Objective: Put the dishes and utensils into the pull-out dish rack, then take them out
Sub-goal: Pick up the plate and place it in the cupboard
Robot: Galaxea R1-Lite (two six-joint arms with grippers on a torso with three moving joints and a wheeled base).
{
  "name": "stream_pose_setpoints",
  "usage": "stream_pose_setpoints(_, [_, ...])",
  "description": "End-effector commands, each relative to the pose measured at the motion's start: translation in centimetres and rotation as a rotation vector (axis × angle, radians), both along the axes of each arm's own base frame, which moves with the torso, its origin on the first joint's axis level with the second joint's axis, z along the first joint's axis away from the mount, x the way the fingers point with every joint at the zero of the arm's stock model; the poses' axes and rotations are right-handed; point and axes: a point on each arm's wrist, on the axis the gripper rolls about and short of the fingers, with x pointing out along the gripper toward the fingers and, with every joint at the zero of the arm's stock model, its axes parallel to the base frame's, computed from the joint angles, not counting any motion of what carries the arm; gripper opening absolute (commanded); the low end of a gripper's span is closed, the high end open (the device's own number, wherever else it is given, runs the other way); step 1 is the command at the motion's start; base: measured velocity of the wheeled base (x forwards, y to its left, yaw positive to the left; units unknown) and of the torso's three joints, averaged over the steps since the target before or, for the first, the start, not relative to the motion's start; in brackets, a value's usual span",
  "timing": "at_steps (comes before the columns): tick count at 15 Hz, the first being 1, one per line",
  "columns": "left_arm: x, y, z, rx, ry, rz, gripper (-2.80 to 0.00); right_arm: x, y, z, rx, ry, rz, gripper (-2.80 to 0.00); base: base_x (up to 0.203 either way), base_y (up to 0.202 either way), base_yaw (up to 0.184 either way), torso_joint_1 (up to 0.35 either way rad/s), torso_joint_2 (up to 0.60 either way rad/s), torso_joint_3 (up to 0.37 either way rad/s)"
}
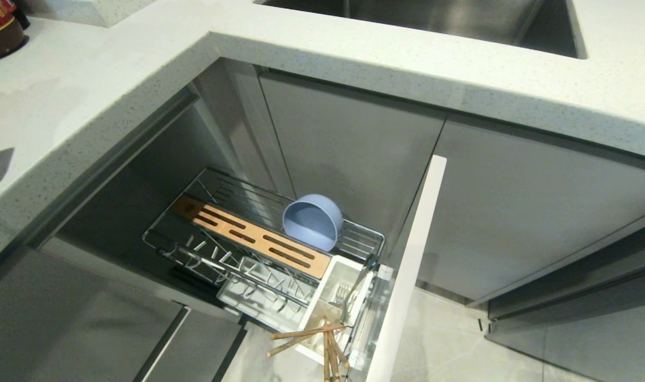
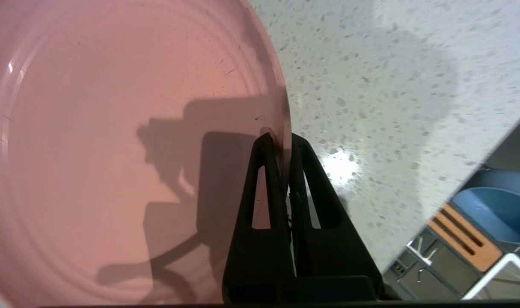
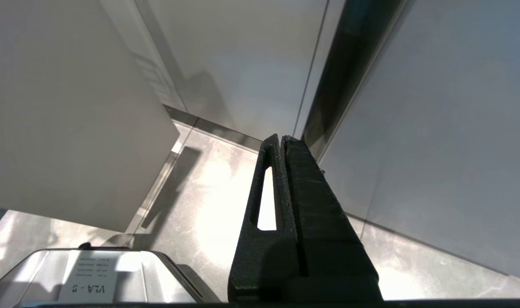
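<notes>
In the left wrist view my left gripper is shut on the rim of the pink plate, above the speckled countertop. The pull-out dish rack stands open below the counter. The pale-blue bowl leans on its side in the rack behind the tan wooden strip. The wooden chopsticks and a silver fork stand in the white cutlery cup. My right gripper is shut on nothing, parked low over the floor. Neither arm shows in the head view.
The rack's pale door front sticks out toward me. A steel sink lies in the counter at the back. A dark bottle stands at the counter's far left. Grey cabinet doors flank the rack.
</notes>
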Motion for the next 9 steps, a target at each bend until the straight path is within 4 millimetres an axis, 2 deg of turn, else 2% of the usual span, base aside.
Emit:
stream_pose_setpoints(1, [-2.3, -0.2, 0.7, 0.001, -0.059, 0.005, -2.80, 0.0, 0.0, 0.0, -0.001, 0.001, 0.000, -2.80, 0.000, 0.000, 0.000, 0.000, 0.00, 0.000])
stream_pose_setpoints(6, [-7.3, -0.7, 2.3, 0.017, -0.198, 0.026, -2.80, 0.0, 0.0, 0.0, -0.001, 0.001, 0.000, -2.80, 0.000, 0.000, 0.000, 0.000, 0.00, 0.000])
stream_pose_setpoints(9, [-9.1, -1.0, 3.1, -0.097, -0.316, 0.025, -2.80, 0.0, 0.0, 0.0, -0.001, 0.001, -0.001, -2.80, 0.000, 0.000, 0.000, 0.000, 0.00, 0.000])
